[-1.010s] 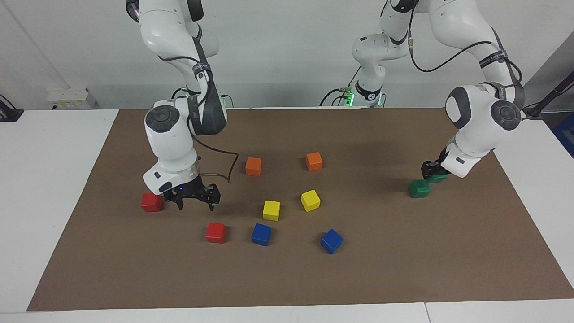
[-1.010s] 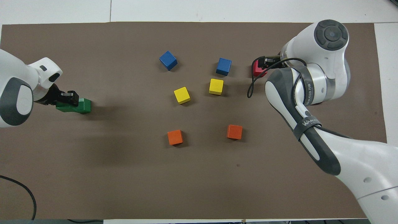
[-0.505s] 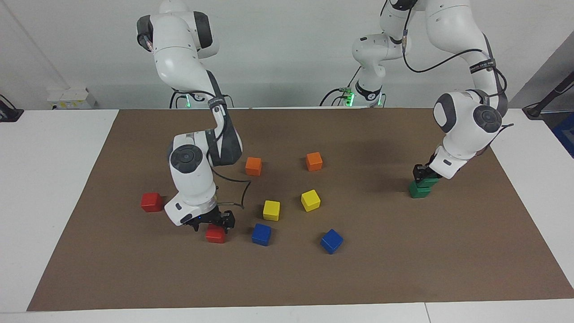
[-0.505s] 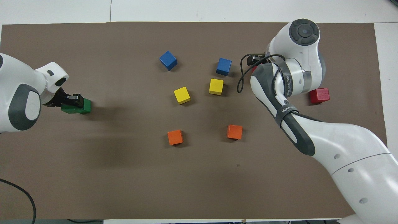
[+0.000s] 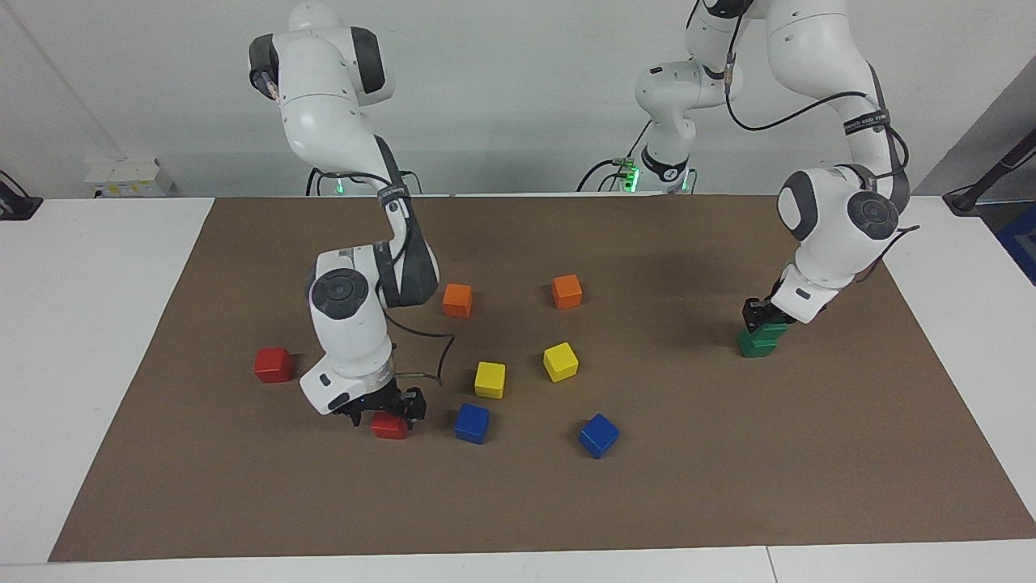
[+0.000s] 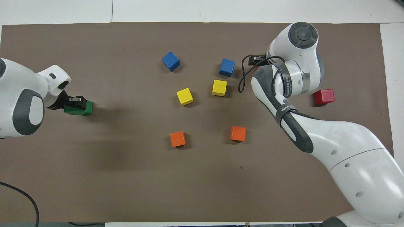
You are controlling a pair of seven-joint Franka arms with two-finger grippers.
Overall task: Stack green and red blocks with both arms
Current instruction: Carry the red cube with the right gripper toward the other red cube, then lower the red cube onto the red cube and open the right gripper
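1. Right gripper [image 5: 385, 411]: lowered onto the brown mat [image 5: 728, 486]. The fingers stand apart, one on each side of the first red block [image 5: 391, 427]. Contact with the block cannot be determined.
2. In the facing view, a blue block [image 5: 472, 423] lies at 3 o'clock from the first red block, and the second red block [image 5: 273, 364] lies apart from it at 10 o'clock.
3. Left gripper [image 5: 759, 314]: at the left arm's end of the table, clamped on the upper green block [image 5: 774, 330].
4. The upper green block rests on the lower green block [image 5: 756, 347], offset slightly toward 1 o'clock.
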